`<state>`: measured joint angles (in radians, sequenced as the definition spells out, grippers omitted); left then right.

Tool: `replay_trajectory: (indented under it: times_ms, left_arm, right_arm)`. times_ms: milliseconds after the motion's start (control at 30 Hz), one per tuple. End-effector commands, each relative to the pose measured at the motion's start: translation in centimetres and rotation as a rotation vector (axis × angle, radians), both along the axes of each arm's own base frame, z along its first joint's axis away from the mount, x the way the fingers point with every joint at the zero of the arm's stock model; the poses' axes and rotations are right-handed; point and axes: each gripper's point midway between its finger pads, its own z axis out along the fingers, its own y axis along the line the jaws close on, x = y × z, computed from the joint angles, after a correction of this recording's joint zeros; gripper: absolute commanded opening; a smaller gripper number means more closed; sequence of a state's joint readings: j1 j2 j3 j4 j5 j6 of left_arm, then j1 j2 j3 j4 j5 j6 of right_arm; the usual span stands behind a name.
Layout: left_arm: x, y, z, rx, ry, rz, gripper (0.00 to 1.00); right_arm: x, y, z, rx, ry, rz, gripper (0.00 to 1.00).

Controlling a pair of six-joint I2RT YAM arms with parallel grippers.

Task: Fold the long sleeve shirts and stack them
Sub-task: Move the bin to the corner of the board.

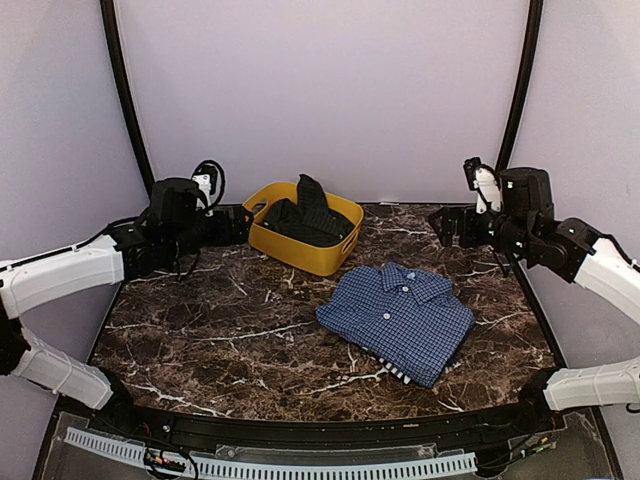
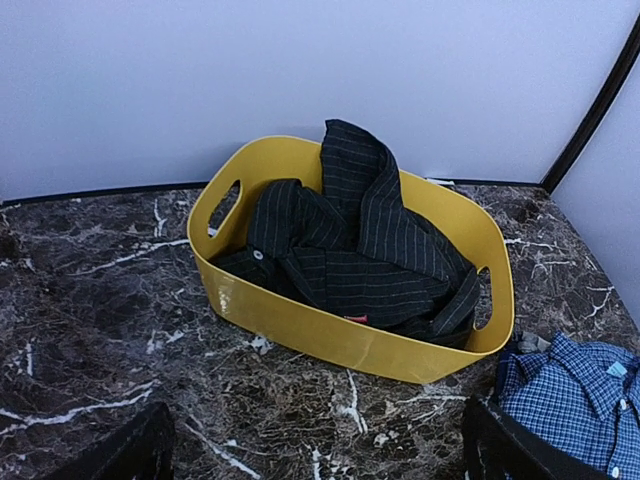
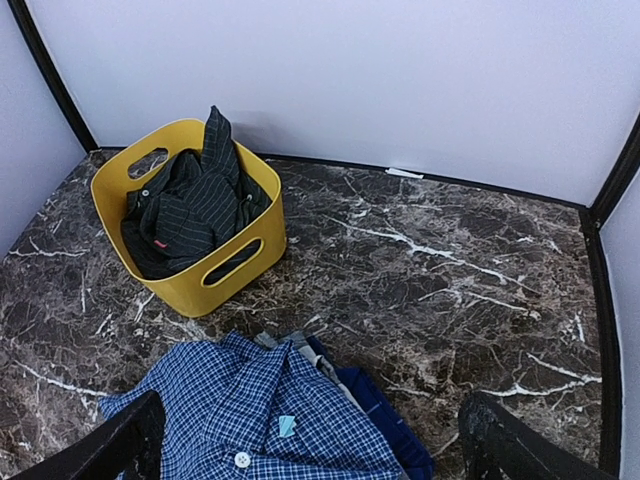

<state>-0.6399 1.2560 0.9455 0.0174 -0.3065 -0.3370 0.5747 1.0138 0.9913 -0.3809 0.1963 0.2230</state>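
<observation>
**Left tool** (image 1: 238,222): fingers spread wide, nothing held. It is raised over the far left of the surface and faces the basket.

**Right tool** (image 1: 447,224): fingers spread wide, nothing held. It is raised over the far right of the surface and faces inward.

**Black pinstriped shirt** (image 2: 350,250): crumpled and unfolded inside the yellow plastic basket (image 2: 330,335), straight ahead of the left tool. One part sticks up above the far rim. A small red tag (image 3: 160,244) shows on the cloth near the basket's front wall.

**Blue checked shirt** (image 1: 400,320): folded, collar uppermost, white buttons showing. It lies on the dark marble-patterned surface (image 1: 220,340), below and just ahead of the right tool and to the right of the left tool. It sits near the basket without touching it. Edges of other cloth, striped and dark blue, show from underneath.
</observation>
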Motion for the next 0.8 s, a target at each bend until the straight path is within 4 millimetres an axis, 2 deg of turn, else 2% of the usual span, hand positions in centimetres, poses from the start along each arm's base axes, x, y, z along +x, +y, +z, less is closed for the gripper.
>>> replay_trajectory:
  times_ms: [0,100,200,233,267,300,333,367,400,433,533,600,633,667,733,767]
  left_arm:
    - [2.7,-2.8,-3.2,-0.078,0.165,-0.046,0.99]
    - [5.4,-3.9,-4.4,-0.144,0.214,-0.035,0.99]
    - [8.2,-5.6,-6.8,-0.19,0.289,-0.028,0.99]
    - [9.1,-6.1,-6.4,-0.215,0.289,-0.026,0.99]
    - [9.7,-6.7,-8.3,-0.21,0.329,-0.03,0.99]
    - [10.5,-7.1,-7.9,-0.222,0.331,-0.028,0.99]
    - [10.9,-7.5,-9.6,-0.222,0.371,-0.019,0.99]
    - [11.4,-7.8,-9.5,-0.24,0.379,-0.012,0.97]
    - [11.6,-8.1,-10.8,-0.238,0.404,-0.004,0.95]
    - [11.9,-8.2,-10.8,-0.251,0.407,0.002,0.9]
    - [12.3,-8.4,-12.8,-0.251,0.445,0.021,0.78]
    - [12.2,-8.4,-13.9,-0.248,0.465,0.03,0.68]
    - [12.2,-8.4,-14.2,-0.242,0.469,0.03,0.6]
    - [12.2,-8.2,-14.5,-0.232,0.471,0.035,0.56]
    - [12.3,-7.6,-14.5,-0.204,0.463,0.049,0.4]
    - [12.4,-7.0,-14.2,-0.182,0.456,0.061,0.36]
  right_arm:
    - [0.3,1.3,-0.9,0.046,0.019,0.042,0.99]
    - [0.1,1.9,-1.2,0.063,0.032,0.069,0.99]
    - [-0.1,2.0,-1.6,0.074,0.037,0.079,0.99]
    - [-0.2,1.9,-2.0,0.074,0.04,0.079,0.99]
    - [-0.3,2.0,-2.1,0.075,0.04,0.079,0.99]
    - [-0.4,2.0,-2.2,0.075,0.042,0.08,0.99]
    - [-0.4,1.9,-2.4,0.074,0.045,0.079,0.99]
    - [-0.5,1.8,-2.6,0.075,0.049,0.078,0.99]
    - [-0.6,1.8,-2.8,0.075,0.051,0.079,0.99]
    - [-0.7,1.7,-3.1,0.074,0.055,0.078,0.99]
    - [-0.9,1.7,-3.8,0.077,0.062,0.082,0.99]
    - [-1.0,1.7,-4.2,0.074,0.068,0.082,0.99]
    - [-0.9,1.7,-4.3,0.073,0.069,0.082,0.99]
    - [-0.9,1.7,-4.4,0.072,0.071,0.084,0.99]
    - [-0.9,1.8,-4.7,0.069,0.075,0.087,0.99]
    - [-1.0,1.9,-4.7,0.07,0.078,0.092,0.99]
